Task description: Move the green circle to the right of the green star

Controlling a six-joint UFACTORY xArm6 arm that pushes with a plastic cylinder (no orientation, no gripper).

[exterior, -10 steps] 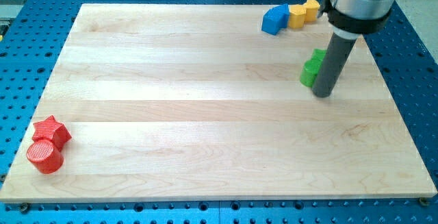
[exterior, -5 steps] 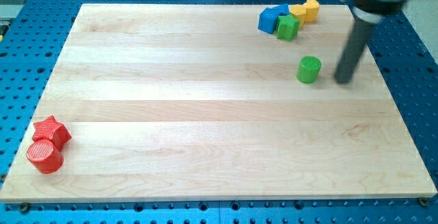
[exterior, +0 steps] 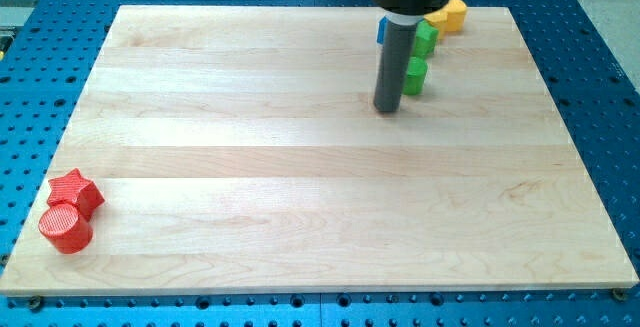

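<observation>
The green circle (exterior: 416, 76) sits on the wooden board (exterior: 250, 167) near the view's top, right of centre, partly hidden by my rod. Just above it, about touching, is the green star (exterior: 427, 37), its exact shape hard to make out. My tip (exterior: 388, 108) rests on the board just left of the green circle and slightly below it, close to it. I cannot tell if the rod touches it.
A yellow block (exterior: 448, 14) lies at the top edge, right of the green star. A blue block (exterior: 381, 31) shows only as a sliver behind the rod. A red star (exterior: 76, 191) and a red circle (exterior: 65, 229) sit at the bottom left.
My tip has swung from the right of the green circle to its left. The green circle has shifted up and left, closer under the green star.
</observation>
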